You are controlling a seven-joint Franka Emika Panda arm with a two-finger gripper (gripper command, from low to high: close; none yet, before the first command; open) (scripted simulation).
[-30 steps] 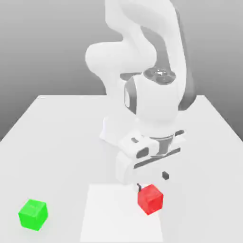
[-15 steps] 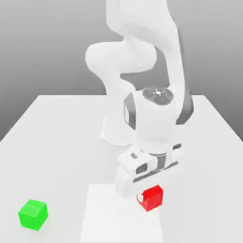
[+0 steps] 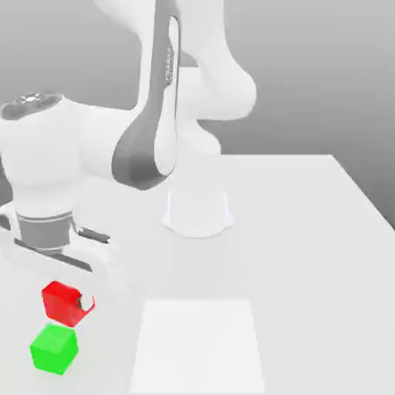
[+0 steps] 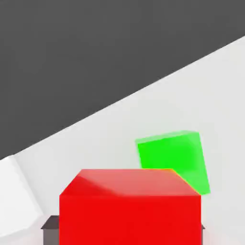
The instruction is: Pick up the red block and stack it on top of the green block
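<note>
A glossy white, rounded arm (image 3: 146,116) with a dark grey band bends over a smooth pale table (image 3: 308,231) toward the lower left of the exterior view, where a lighter square patch (image 3: 197,343) marks the matte surface at bottom centre. Its gripper (image 3: 65,302) is pinched onto the red block (image 3: 60,301), a small bright cube with a faintly mottled skin, held clear of the table between the fingers (image 3: 86,303). Directly below it in the exterior view's lower left corner sits the green block (image 3: 54,349), an equal-sized cube resting on the table just beneath the red one.
</note>
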